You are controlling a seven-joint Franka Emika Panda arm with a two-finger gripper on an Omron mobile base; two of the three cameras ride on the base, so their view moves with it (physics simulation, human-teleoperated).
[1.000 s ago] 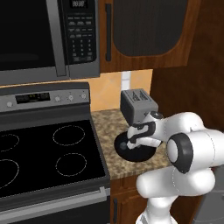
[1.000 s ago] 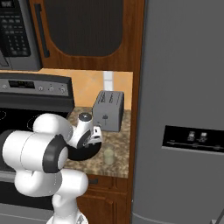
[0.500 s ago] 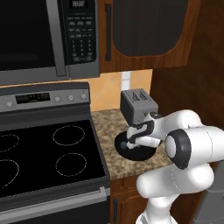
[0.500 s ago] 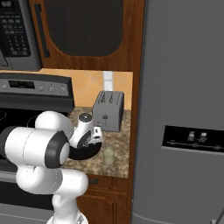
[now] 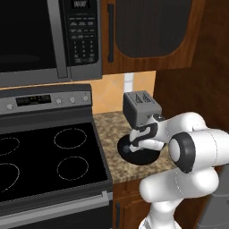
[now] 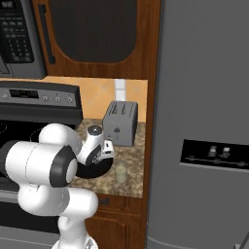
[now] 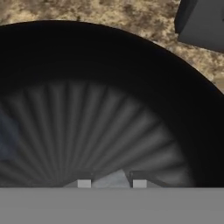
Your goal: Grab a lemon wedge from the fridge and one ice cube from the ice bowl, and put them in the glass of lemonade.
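The gripper (image 7: 108, 183), low in the ice bowl (image 7: 52, 57), has just drawn its fingertips (image 7: 84, 183) in from a wide spread and now pinches a small pale ice cube (image 7: 109, 179) between them at the bottom centre of the hand view. Another pale shape lies blurred at the left edge of that view, too indistinct to name. In the left base view the gripper (image 5: 133, 144) dips into the black ice bowl (image 5: 129, 156) at centre frame, just in front of the grey toaster (image 5: 141, 107) on the speckled surface (image 5: 105, 129); the arm has barely shifted over the last second. The glass of lemonade (image 6: 120, 172) stands just right of the bowl in the right base view, near the surface's front edge, with the fridge (image 6: 204, 121) along the right side. Judged from this, the ice cube is secured and a short lift toward the glass comes next; the lemon wedge appears still to be fetched.
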